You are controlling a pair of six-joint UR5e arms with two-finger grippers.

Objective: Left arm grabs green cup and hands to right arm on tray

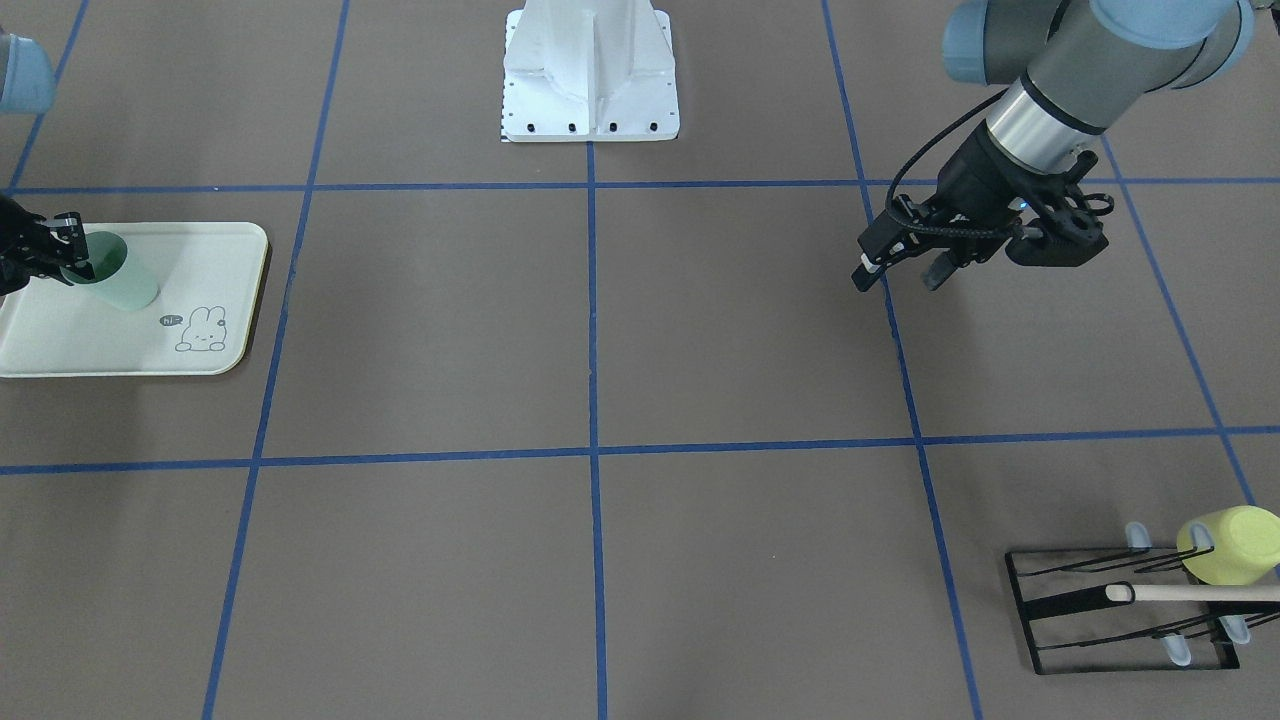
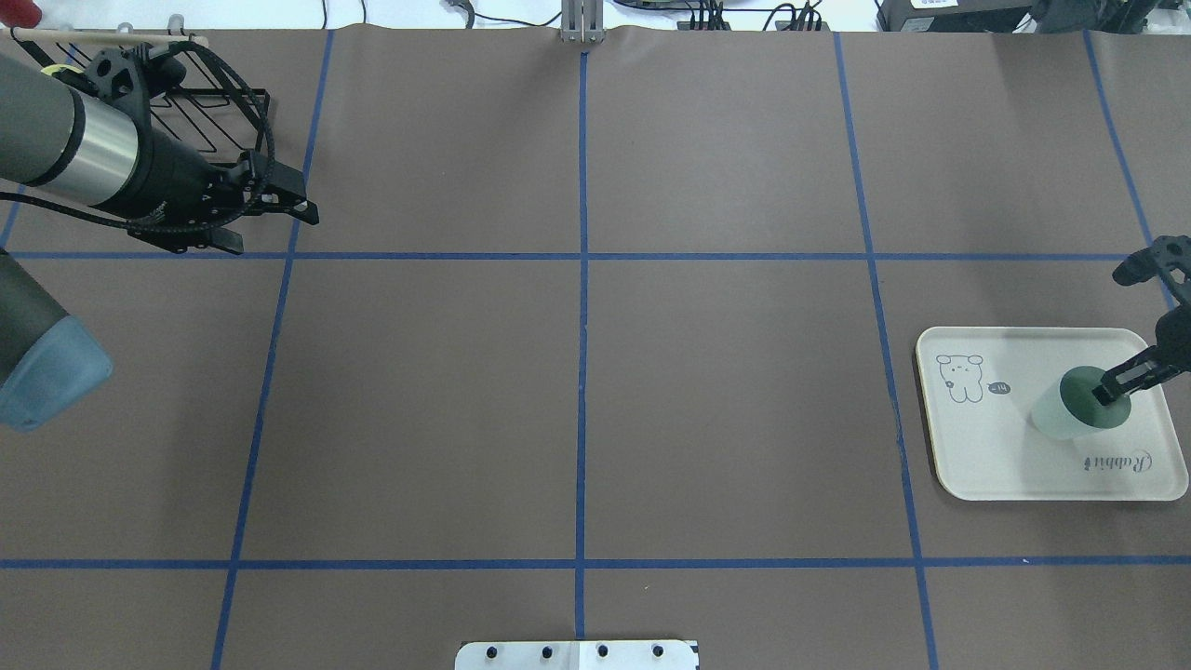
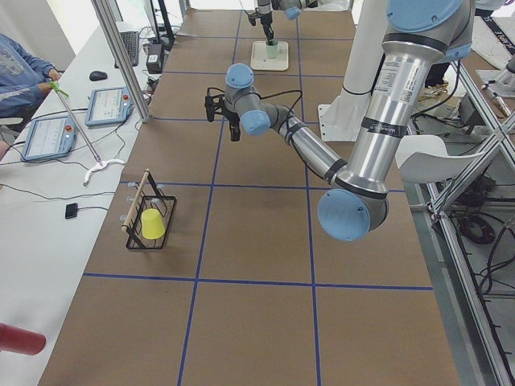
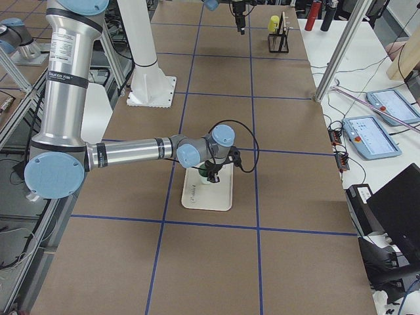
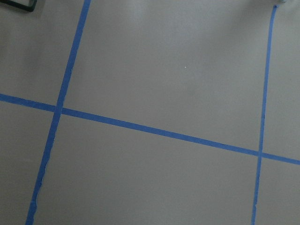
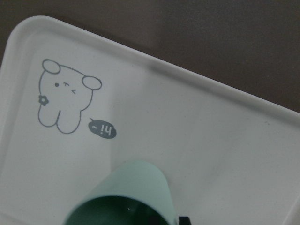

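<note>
Beneath my right pincer (image 2: 1112, 389), letting go of the mint-green cup (image 2: 1056, 419), lies the tray (image 2: 977, 465); my left pincer (image 2: 270, 223) gapes wide.

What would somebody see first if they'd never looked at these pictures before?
Probably the small pale mint-green plastic cup, being released at its rim by the right arm's black two-finger gripper over the cream-yellow rectangular bunny tray at the robot's right end of the table. Next comes the left arm's black gripper, hanging open and empty above the brown table. Past it, a yellow-green plastic cup sits perched on the black wire rack.
</note>
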